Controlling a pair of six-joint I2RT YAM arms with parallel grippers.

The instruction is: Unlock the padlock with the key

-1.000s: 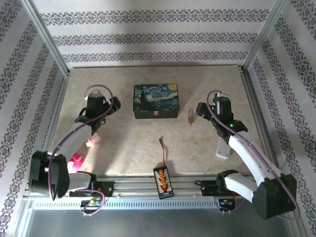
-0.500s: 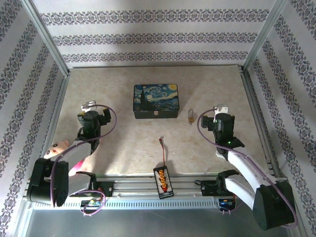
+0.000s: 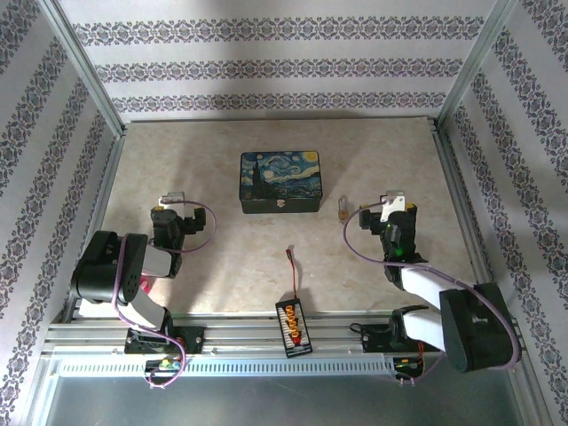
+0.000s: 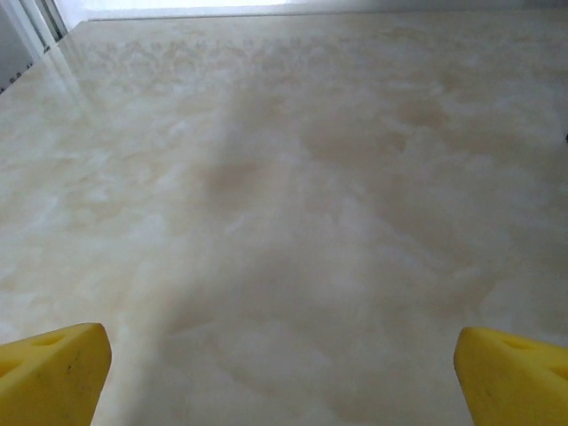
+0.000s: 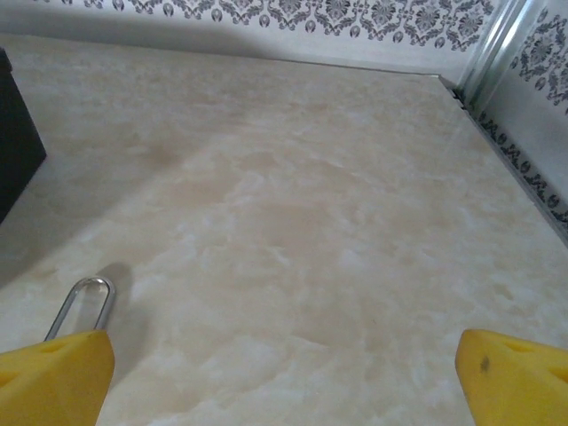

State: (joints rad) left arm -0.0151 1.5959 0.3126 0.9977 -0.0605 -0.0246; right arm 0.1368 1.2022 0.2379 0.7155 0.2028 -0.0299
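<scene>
The small brass padlock (image 3: 343, 210) lies on the marble tabletop, right of the painted box. Its silver shackle (image 5: 84, 302) shows in the right wrist view, just above my left yellow fingertip (image 5: 53, 377). My right gripper (image 3: 390, 204) rests low over the table, a little right of the padlock, open with nothing between its fingers (image 5: 284, 382). My left gripper (image 3: 169, 208) sits low at the table's left side, open over bare marble (image 4: 284, 377). I cannot make out the key.
A dark box painted with a starry night (image 3: 280, 182) stands at the table's middle back; its corner (image 5: 13, 151) shows in the right wrist view. A red-tipped wire lead (image 3: 290, 266) runs to a small board (image 3: 293, 324) at the front edge. Metal frame rails (image 3: 461, 204) border the table.
Both arms have folded back toward their bases and their grippers have come down low over the table. A pink thing seen beside the left arm is now mostly hidden.
</scene>
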